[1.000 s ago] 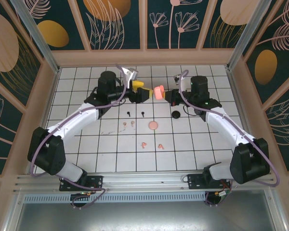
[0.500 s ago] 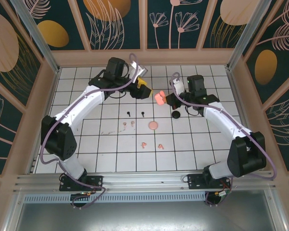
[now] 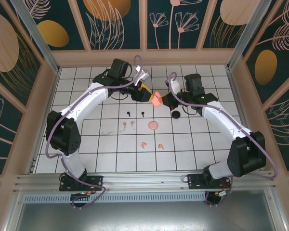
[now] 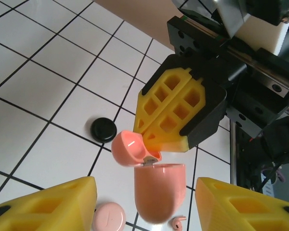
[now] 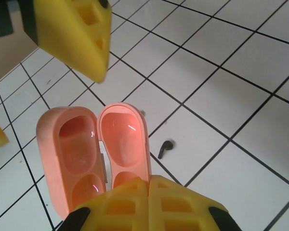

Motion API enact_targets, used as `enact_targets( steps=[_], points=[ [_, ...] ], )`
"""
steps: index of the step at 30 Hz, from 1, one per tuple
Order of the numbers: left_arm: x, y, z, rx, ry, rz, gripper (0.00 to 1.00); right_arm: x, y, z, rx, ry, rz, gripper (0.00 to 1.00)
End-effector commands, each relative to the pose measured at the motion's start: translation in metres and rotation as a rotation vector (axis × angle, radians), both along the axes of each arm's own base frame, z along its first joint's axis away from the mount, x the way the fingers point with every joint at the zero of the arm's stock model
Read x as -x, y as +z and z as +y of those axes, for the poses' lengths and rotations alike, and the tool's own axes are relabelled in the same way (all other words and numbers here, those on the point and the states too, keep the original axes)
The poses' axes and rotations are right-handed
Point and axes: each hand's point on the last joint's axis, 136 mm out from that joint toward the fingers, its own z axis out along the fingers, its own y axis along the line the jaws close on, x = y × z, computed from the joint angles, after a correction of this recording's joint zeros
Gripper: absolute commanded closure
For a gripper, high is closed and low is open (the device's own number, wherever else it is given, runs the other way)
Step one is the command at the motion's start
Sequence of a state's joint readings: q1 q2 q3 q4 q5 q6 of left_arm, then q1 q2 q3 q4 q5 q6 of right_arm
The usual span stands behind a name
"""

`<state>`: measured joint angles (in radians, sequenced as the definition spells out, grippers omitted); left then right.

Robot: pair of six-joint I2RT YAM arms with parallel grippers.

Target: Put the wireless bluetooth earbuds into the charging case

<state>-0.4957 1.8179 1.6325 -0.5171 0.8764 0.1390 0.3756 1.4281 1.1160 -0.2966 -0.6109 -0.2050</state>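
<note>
A coral pink charging case (image 3: 156, 100) hangs open above the table's far middle. My right gripper (image 3: 164, 99) is shut on its lid (image 5: 123, 137), fingers pinched together (image 5: 149, 185). The body (image 5: 67, 144) swings beside the lid, and its wells look empty. My left gripper (image 4: 144, 195) stands open around the case body (image 4: 160, 192), with a gap on each side. On the tiles lie black earbuds (image 3: 128, 114) (image 5: 166, 148), a pale pair (image 3: 128, 123) and a coral pair (image 3: 151, 145).
A pale pink round case (image 3: 153, 125) (image 4: 110, 216) and a black round case (image 3: 176, 114) (image 4: 103, 129) lie on the white tiled table (image 3: 86, 139), under and near the held case. A wooden rim (image 3: 144, 57) bounds the far side.
My left gripper has swung right to the coral case, and its fingers have narrowed around the body. My right gripper has carried the case slightly nearer and tipped it.
</note>
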Motion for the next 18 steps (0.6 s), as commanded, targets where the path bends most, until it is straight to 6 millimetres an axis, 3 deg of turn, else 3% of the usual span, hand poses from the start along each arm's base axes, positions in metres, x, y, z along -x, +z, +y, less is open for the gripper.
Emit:
enact_targets(
  steps=[1,18],
  points=[
    [0.006,0.000,-0.006,0.023,-0.055,0.022,0.45,0.000,0.016,0.011,-0.018,0.056,-0.039,1.00],
    [0.020,-0.005,-0.010,0.038,-0.118,0.056,0.57,-0.001,0.013,0.021,-0.001,0.084,-0.036,1.00]
  ],
)
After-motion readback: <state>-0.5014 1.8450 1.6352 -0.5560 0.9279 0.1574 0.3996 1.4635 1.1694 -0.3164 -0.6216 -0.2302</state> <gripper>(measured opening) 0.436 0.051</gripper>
